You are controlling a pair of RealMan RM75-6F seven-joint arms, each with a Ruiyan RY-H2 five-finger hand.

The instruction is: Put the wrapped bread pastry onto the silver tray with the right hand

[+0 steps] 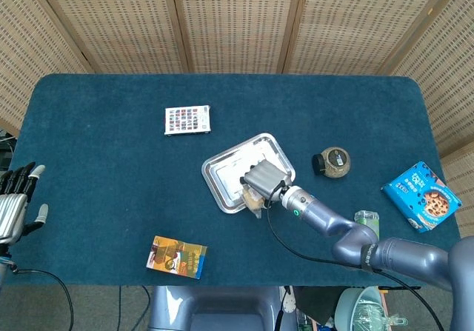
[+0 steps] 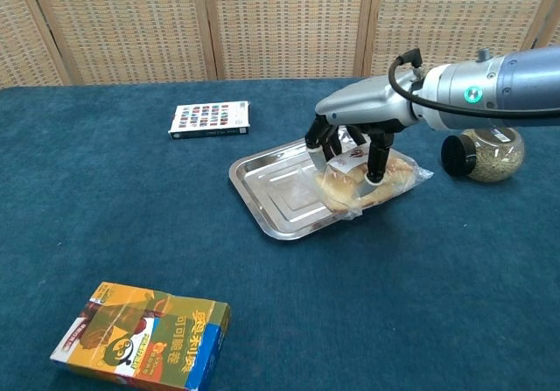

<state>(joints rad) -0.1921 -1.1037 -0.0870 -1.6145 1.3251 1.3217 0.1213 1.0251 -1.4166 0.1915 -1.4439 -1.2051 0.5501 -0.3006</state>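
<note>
1. Step in hand, by my reading: carry and placement. The right hand (image 2: 354, 137) holds the wrapped bread pastry (image 2: 367, 181) from above, fingers (image 2: 377, 159) curled down around the packet and pinching its clear wrapper.
2. Pastry sits over the near right corner of the silver tray (image 2: 276, 185), part of the wrapper overhanging the rim toward the table. Whether it rests on the metal or hangs just above, I cannot tell.
3. Next move likely calls for shifting a little further in over the tray's middle, lowering until the packet bears on the pan, then spreading the fingers and lifting straight off so the wrapper does not drag.
4. Left hand (image 1: 13, 206) at the table's far left edge, fingers apart, holding nothing.
5. Containers: tray otherwise bare; a lidded jar (image 2: 483, 153) on its side beside the right arm, holding pale grainy contents.
</note>
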